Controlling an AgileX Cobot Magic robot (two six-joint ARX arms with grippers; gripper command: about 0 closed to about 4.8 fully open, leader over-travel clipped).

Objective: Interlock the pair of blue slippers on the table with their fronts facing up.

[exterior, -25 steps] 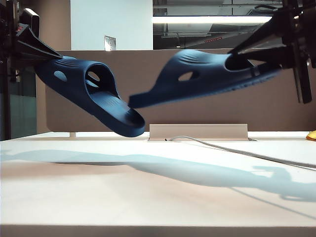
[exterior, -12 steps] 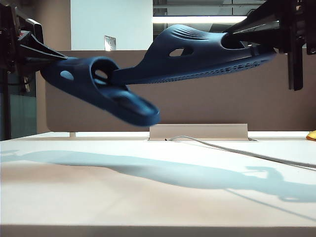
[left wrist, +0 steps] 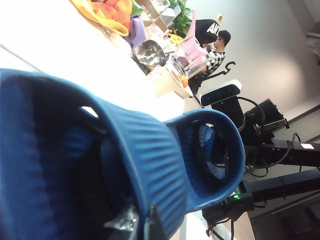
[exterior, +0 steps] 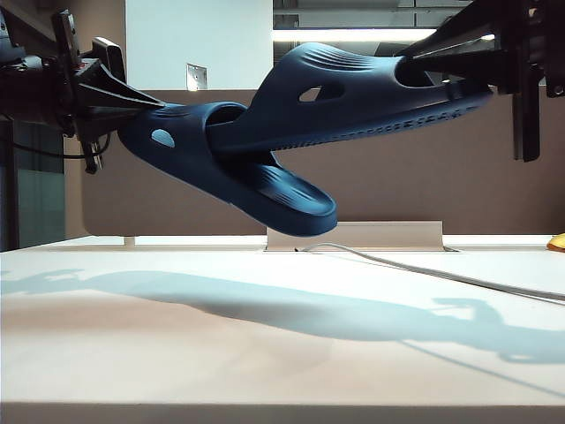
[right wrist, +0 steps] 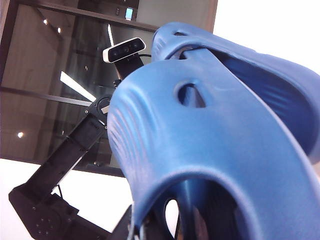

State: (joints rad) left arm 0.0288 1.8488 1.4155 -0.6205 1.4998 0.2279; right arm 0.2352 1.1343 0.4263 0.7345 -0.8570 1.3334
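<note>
Navy ribbed slippers (exterior: 265, 150) interlocked midair, clamped by left gripper (exterior: 132, 99) and right gripper (exterior: 424, 66).

Low table-edge exterior camera; wrist cameras (close-up) share the slippers (exterior: 265, 150).

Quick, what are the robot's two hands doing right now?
Left tool: shut on the lower slipper, in the air.
Right tool: shut on the upper slipper, in the air.
</note>
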